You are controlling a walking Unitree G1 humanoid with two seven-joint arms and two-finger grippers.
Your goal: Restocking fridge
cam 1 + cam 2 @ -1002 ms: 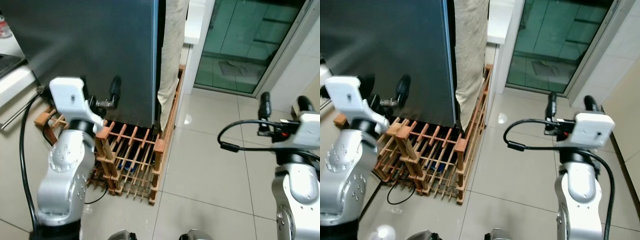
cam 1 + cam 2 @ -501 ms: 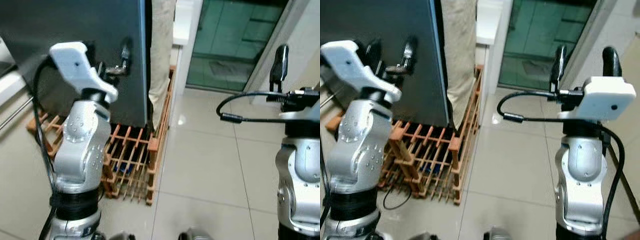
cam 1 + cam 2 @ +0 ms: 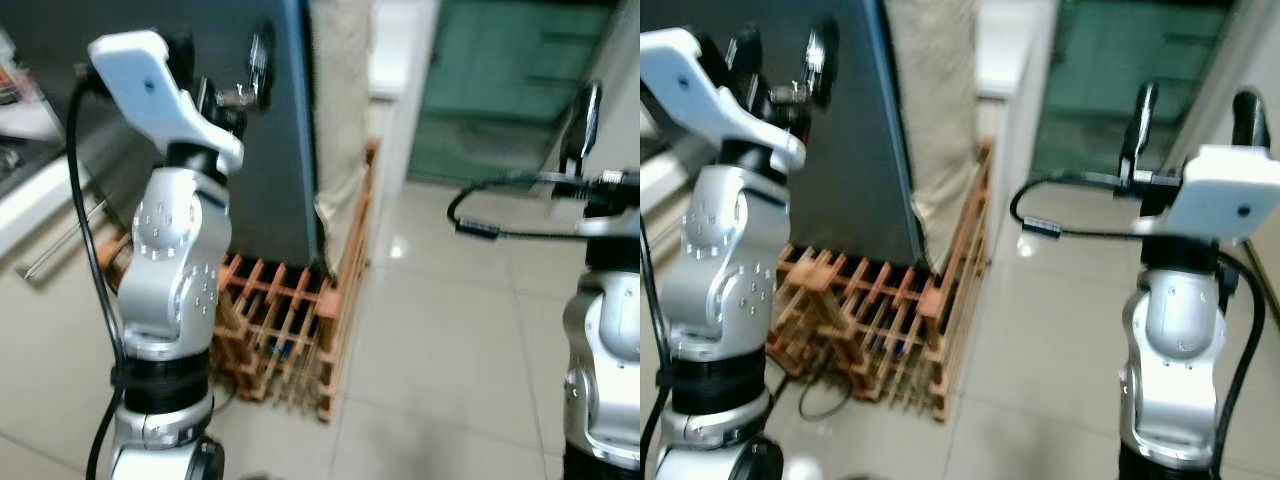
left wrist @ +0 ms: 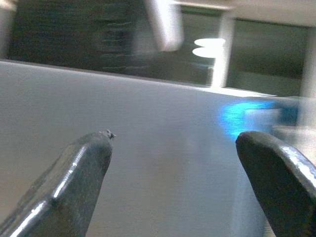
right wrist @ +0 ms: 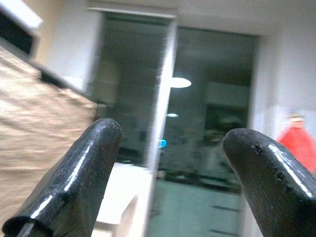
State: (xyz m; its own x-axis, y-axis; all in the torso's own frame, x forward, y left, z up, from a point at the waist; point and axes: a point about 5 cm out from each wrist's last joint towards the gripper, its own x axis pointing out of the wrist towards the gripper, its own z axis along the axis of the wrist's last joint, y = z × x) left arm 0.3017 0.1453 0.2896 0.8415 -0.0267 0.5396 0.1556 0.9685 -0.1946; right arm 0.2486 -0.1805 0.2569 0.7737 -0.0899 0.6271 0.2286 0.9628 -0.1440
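Right before left gripper (image 3: 222, 62) (empty): fridge (image 3: 275, 150).

From the head we looked down on fridge (image 3: 150, 130) and rack (image 3: 285, 320), shared by both eyes; wrist cameras faced close past their fingers.

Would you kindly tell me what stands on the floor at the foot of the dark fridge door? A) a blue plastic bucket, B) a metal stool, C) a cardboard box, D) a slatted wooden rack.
D: a slatted wooden rack stands on the tiled floor at the base of the dark fridge door, below the raised left hand.
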